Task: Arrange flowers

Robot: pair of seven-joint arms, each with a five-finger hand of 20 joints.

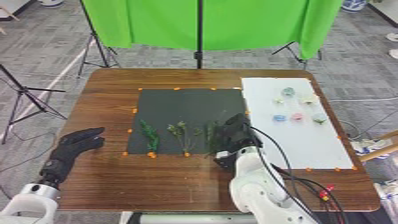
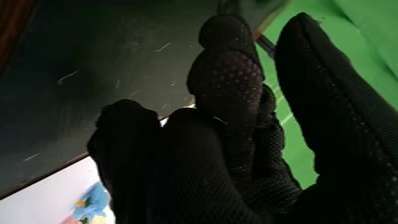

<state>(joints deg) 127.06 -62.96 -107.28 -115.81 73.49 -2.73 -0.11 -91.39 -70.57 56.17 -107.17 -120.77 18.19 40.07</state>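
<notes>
Left hand: fingers open, near the desk's left edge.
Right hand: over the black sheet's right side; fingers loosely curled, nearly closed.
Flower heads: spread on the white sheet, towards the desk's right edge.
Green sprigs: on the black sheet's near half, one just beside the right hand.

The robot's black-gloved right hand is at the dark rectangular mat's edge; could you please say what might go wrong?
The right hand is close beside the rightmost thin green sprig and might knock it askew. The thin black cable looping beside that hand could perhaps drag the small blue flower.
</notes>
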